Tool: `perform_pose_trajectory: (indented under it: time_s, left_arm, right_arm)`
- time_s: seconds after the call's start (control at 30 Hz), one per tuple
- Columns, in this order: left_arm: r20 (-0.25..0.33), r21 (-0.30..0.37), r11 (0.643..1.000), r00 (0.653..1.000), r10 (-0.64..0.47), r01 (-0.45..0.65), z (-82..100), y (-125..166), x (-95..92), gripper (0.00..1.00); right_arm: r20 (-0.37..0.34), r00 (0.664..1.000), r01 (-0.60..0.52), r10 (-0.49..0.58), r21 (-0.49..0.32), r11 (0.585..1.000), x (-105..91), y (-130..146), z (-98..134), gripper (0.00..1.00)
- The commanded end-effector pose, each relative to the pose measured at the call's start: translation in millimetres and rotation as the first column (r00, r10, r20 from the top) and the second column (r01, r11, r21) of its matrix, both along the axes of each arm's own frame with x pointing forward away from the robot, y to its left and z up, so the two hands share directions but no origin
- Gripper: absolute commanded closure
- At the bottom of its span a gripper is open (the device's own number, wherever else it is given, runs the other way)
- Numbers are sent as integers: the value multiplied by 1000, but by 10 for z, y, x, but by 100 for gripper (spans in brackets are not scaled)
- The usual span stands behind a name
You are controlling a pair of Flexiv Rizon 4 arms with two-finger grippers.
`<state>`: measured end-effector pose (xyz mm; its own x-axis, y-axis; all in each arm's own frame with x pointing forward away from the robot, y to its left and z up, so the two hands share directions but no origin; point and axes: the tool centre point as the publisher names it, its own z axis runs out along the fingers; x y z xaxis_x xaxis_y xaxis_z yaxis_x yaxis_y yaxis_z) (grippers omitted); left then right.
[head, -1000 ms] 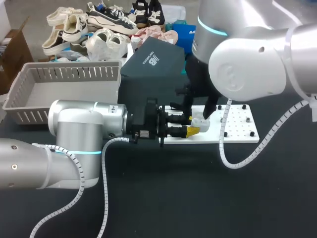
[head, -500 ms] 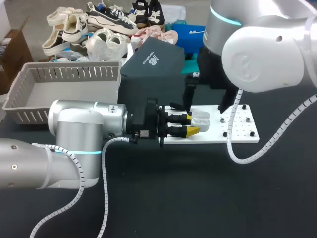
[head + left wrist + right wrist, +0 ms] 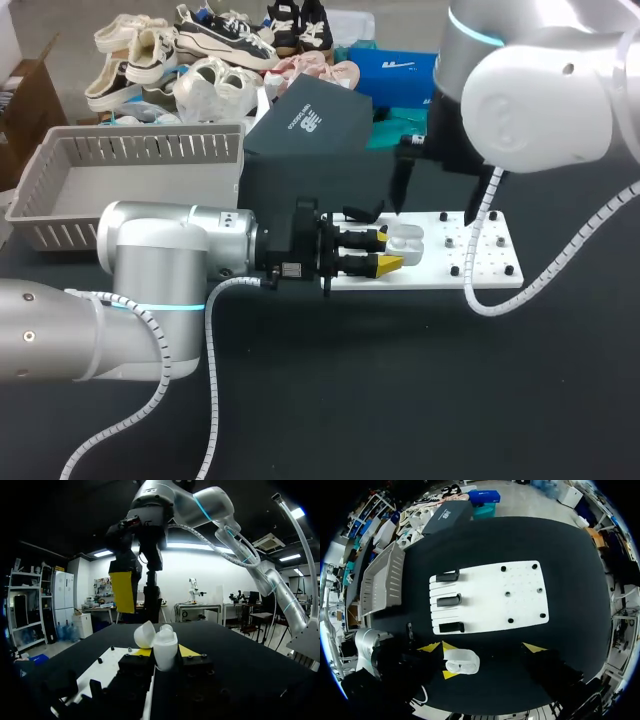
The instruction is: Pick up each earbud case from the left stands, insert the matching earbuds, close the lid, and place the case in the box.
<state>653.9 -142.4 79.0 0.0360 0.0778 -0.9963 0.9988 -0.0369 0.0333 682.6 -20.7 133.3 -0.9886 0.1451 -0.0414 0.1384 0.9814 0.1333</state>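
Note:
My left gripper [image 3: 392,251] is shut on a white earbud case [image 3: 405,242], held over the near left part of the white board [image 3: 490,272]. In the left wrist view the case [image 3: 165,650] stands upright between the yellow tips. Its lid [image 3: 144,634] is swung open and something white and rounded sits in the top. My right gripper [image 3: 433,214] hangs above the board with its fingers spread wide and nothing between them. From the right wrist view the case [image 3: 462,661] lies below my right gripper [image 3: 481,648], beside three black stands [image 3: 449,600].
A grey slatted basket [image 3: 60,180] sits at the back left. A dark box [image 3: 305,135] stands behind the board. The right half of the board [image 3: 520,592] carries several small black pegs. Shoes lie beyond the basket.
My right gripper has opened wide, lifted off the case and drawn back to the right. My left gripper and the case have kept still.

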Motion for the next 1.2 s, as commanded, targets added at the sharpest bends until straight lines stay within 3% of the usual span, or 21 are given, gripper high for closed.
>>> perform_pose_trajectory:
  time_s: [0.03, 0.4, 1.0, 1.2]
  left_arm:
    - [1, -2, 1000, 1000, 3, -3, -4, 2, -7, 100]
    - [1, -2, 1000, 1000, 3, -3, -4, 2, -7, 100]
    - [1, -2, 1000, 1000, 3, -3, -4, 2, -7, 100]
    - [1, -2, 1000, 1000, 3, -3, -4, 2, -7, 100]
  right_arm:
    - [-13, 1000, 14, -14, -11, 1000, 126, -10, -94, 0]
    - [-55, 998, 8, -9, -23, 1000, 64, -99, -242, 0]
    - [-74, 996, -57, 56, -3, 998, -196, -156, -167, 0]
    - [-7, 1000, -20, 21, 26, 999, -167, -237, -76, 0]
